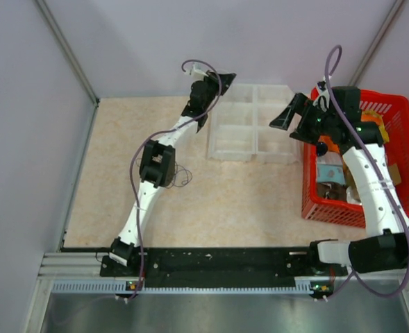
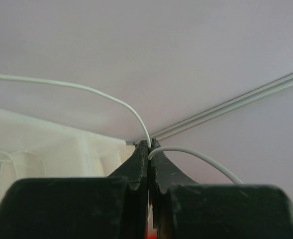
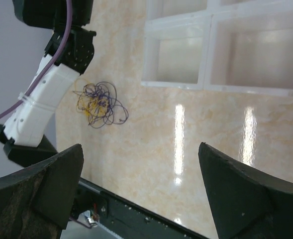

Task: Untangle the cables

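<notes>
The cables (image 3: 100, 104) lie as a small purple and yellow tangle on the beige table, and in the top view the cables (image 1: 182, 177) sit right beside the left arm's elbow. My left gripper (image 1: 221, 78) is raised at the back of the table by the clear tray's far left corner. In its wrist view the left gripper (image 2: 149, 145) is shut on a thin white wire (image 2: 86, 88), which arcs out to both sides of the tips. My right gripper (image 1: 287, 114) hangs open and empty over the tray's right edge, and from its wrist the right gripper (image 3: 140, 147) is far from the tangle.
A clear compartment tray (image 1: 249, 149) stands at the back middle, and the compartment tray (image 3: 206, 50) shows from the right wrist. A red basket (image 1: 315, 201) holding several items sits on the right under the right arm. Grey walls enclose the table.
</notes>
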